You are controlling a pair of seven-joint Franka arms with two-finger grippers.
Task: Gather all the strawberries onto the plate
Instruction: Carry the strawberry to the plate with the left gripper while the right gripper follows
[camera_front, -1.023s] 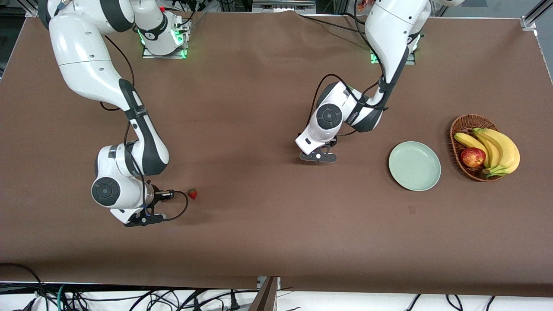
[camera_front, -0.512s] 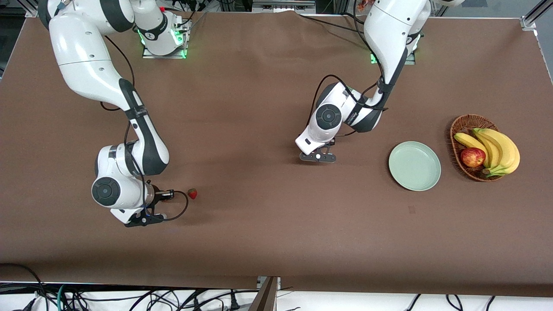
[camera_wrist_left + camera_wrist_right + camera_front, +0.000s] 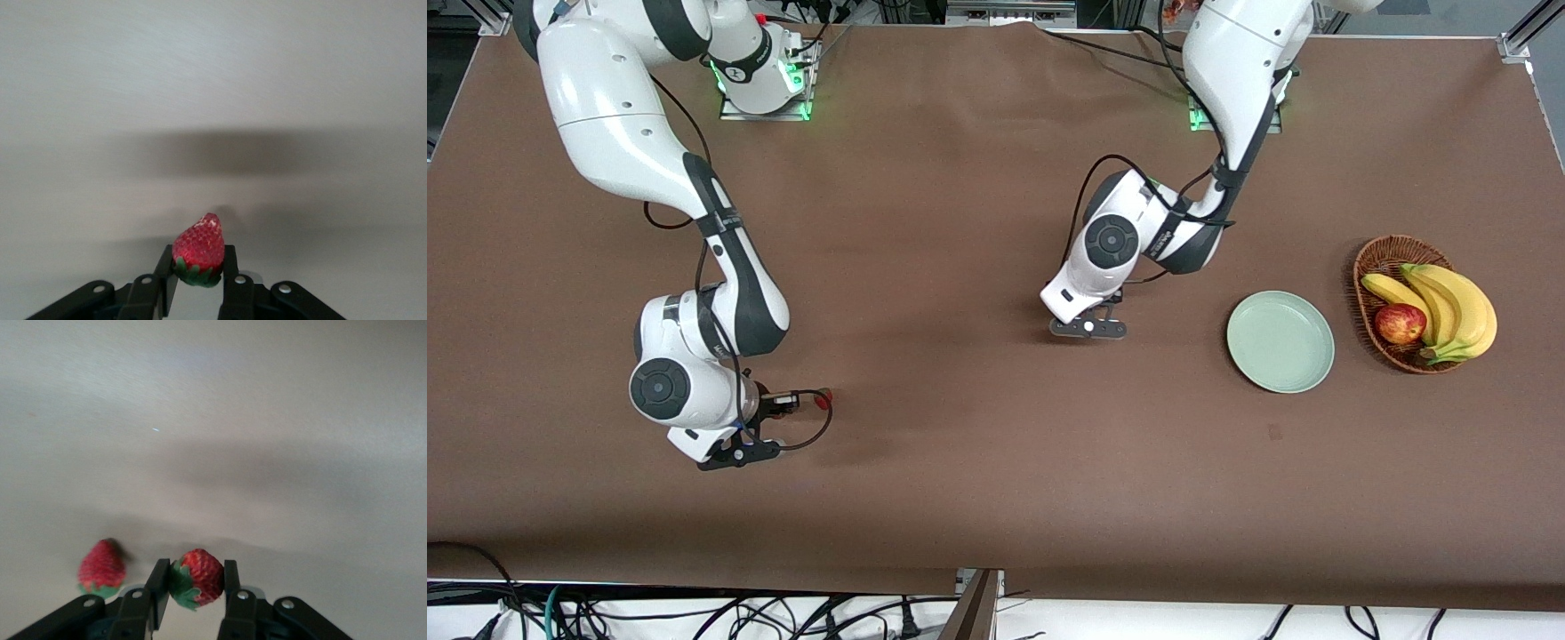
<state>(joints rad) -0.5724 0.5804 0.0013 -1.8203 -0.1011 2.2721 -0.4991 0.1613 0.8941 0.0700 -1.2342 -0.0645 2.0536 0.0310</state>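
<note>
Strawberries, three counted. One [image 3: 198, 248] sat pinched between the fingers of the left gripper [image 3: 199, 277], tip outward and leafy cap toward the palm; in the front view that gripper [image 3: 1087, 325] was low over bare tabletop near the middle of the table, with its berry hidden under the wrist. A second berry [image 3: 197, 578] was clamped in the right gripper [image 3: 193, 587], lying crosswise between the two pads. In the front view I saw the right gripper [image 3: 740, 444] low over the table toward the right arm's end, its berry again out of sight. The third strawberry [image 3: 101, 568] lay loose on the table just beside the right gripper's fingers, apart from them; from the front it [image 3: 826, 397] showed as a small red spot partly crossed by the black wrist cable [image 3: 811, 427].

Plate [image 3: 1280, 341], pale green, round, shallow. It sat on the brown table [image 3: 960, 462] toward the left arm's end, well apart from the left gripper, and no berry lay in it.

Basket [image 3: 1380, 258], brown wicker, stood just beside the plate, farther toward that same end of the table. It held a bunch of bananas [image 3: 1449, 307] and one red apple [image 3: 1399, 323] resting against them.
</note>
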